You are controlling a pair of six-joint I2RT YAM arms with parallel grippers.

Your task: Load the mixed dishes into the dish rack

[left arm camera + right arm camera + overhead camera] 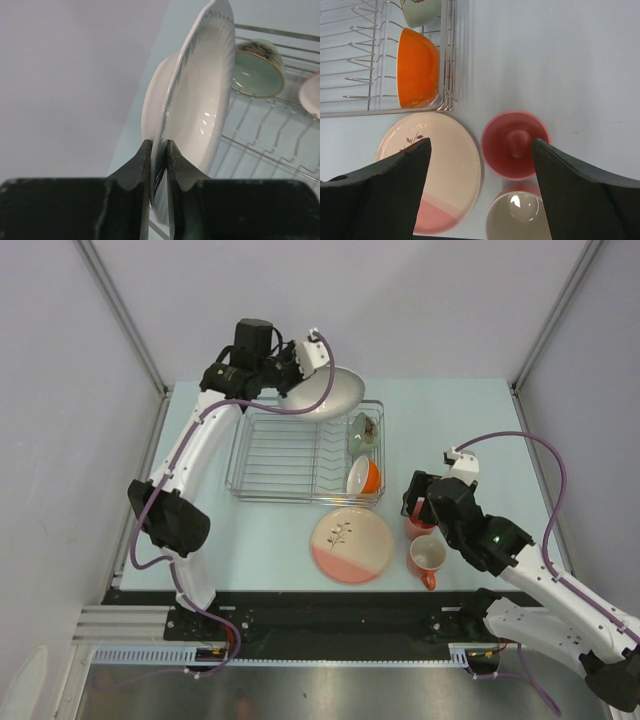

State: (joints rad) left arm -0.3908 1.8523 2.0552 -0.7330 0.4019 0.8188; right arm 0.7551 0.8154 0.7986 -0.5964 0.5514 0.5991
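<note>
My left gripper [303, 362] is shut on the rim of the white ruffled-rim plate [330, 390] and holds it on edge above the back of the silver wire dish rack [290, 455]. The left wrist view shows the plate [200, 100] clamped between the fingers [158, 150]. A small pale green bowl [365, 430] and an orange bowl [363, 476] stand in the rack's right end. My right gripper [418, 502] is open above the pink cup [515, 145]. The orange mug [515, 212] stands just in front of the cup. The cream plate with a salmon segment [352, 545] lies to their left.
Grey walls close in the table on the left, back and right. The rack's left and middle slots [275, 455] hold nothing. The cream plate lies close to the rack's front edge [395, 112], and the mug's handle [429, 582] points toward the near table edge.
</note>
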